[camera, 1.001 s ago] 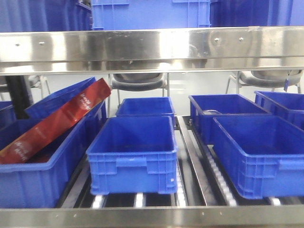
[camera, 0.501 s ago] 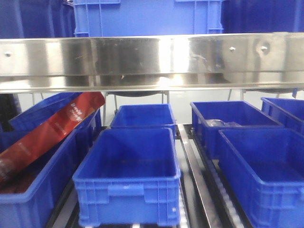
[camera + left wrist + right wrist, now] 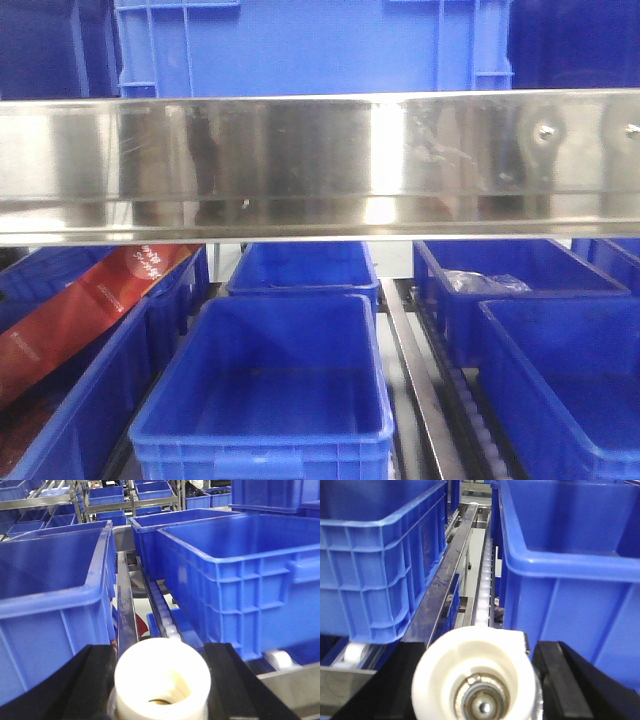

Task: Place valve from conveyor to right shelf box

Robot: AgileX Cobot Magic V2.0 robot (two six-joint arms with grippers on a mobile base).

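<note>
In the left wrist view my left gripper holds nothing; only its round white suction cup shows. It hangs in front of the gap between two blue shelf boxes. In the right wrist view my right gripper holds nothing either; its suction cup, white with grey metal inside, is in front of a big blue box on its right. Neither gripper shows in the front view. The conveyor is out of view.
A wide steel shelf rail crosses the front view. Below it stand blue boxes: centre front, centre back, right front and right back. The left box holds a red pack. Roller tracks run between boxes.
The front view has closed in on the shelf: the steel rail sits lower in the picture and the blue boxes look larger and nearer.
</note>
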